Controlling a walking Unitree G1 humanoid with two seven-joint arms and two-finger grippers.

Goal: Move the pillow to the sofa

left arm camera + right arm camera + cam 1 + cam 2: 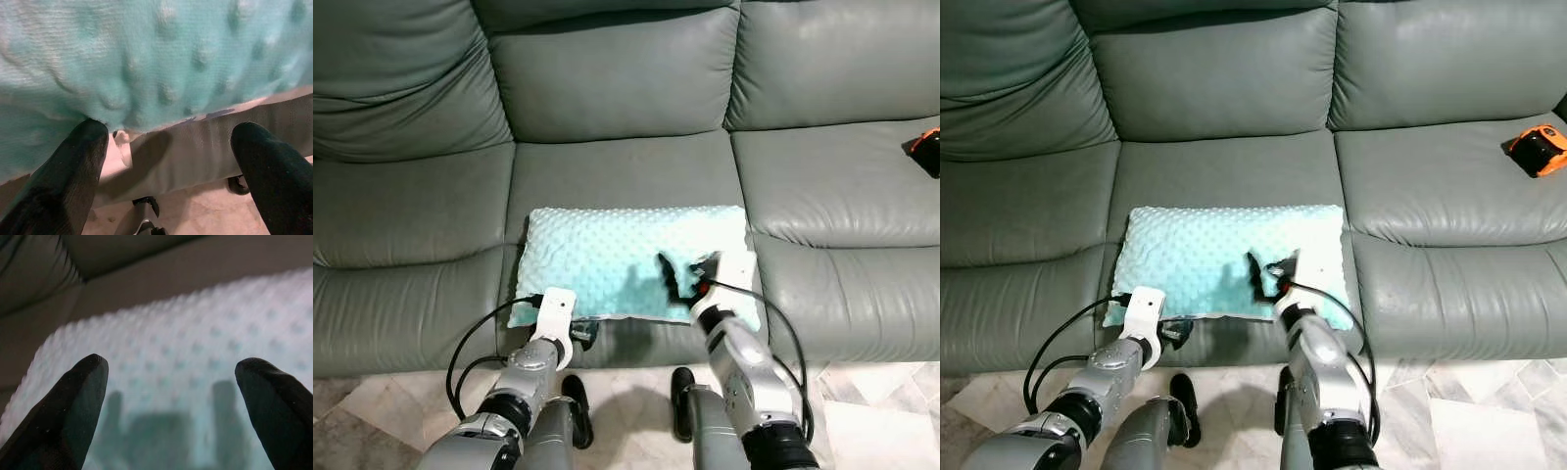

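A light teal dotted pillow (626,257) lies flat on the middle seat of the grey-green sofa (607,88), its front edge hanging a little over the seat's front. My left gripper (579,333) sits low at the pillow's front left corner, open; in the left wrist view its fingers (63,176) spread just under the pillow's edge (146,63). My right gripper (687,272) hovers open over the pillow's front right part, casting a shadow on it; its fingertips (73,401) hold nothing and the pillow (186,357) lies beyond them.
An orange and black object (1538,149) rests on the right seat cushion. The sofa's front panel (205,147) stands right before my legs. Pale tiled floor (626,392) runs along the bottom, with my black feet (578,411) on it.
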